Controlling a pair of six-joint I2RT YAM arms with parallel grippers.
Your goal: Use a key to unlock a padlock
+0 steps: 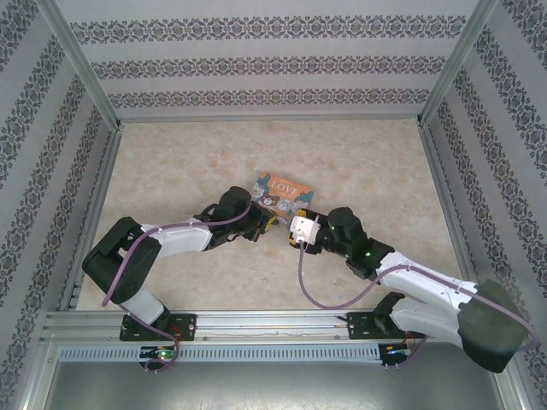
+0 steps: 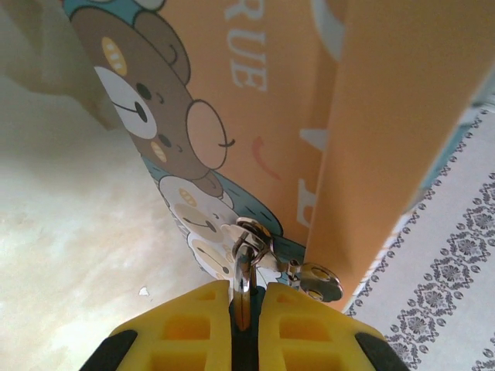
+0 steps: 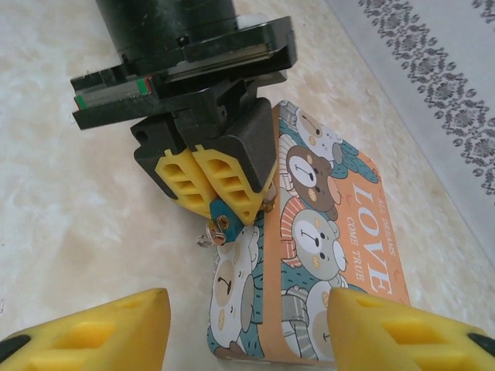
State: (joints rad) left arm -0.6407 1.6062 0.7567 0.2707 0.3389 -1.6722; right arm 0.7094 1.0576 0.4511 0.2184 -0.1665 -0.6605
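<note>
The blue-teal padlock [image 3: 219, 210] is pinched between the yellow fingers of my left gripper [image 3: 224, 209], which is shut on it at the middle of the front side of the orange LOVE tin [image 3: 340, 247]. In the left wrist view the silver shackle [image 2: 243, 270] runs up from between the fingers of my left gripper [image 2: 245, 295] through the tin's clasp loop [image 2: 254, 230]. A small silver ring-like piece [image 3: 204, 238], possibly the key, sticks out beside the brass keyhole; I cannot tell for sure. My right gripper [image 3: 246, 303] stands open a short way in front of the padlock, with nothing between its fingers.
The tin [image 1: 285, 192] lies flat mid-table, its front edge at the left gripper. A silver hasp plate [image 2: 319, 280] juts from its side. Patterned walls [image 1: 273, 64] enclose the beige tabletop [image 1: 171, 162], with free room to the left, right and back.
</note>
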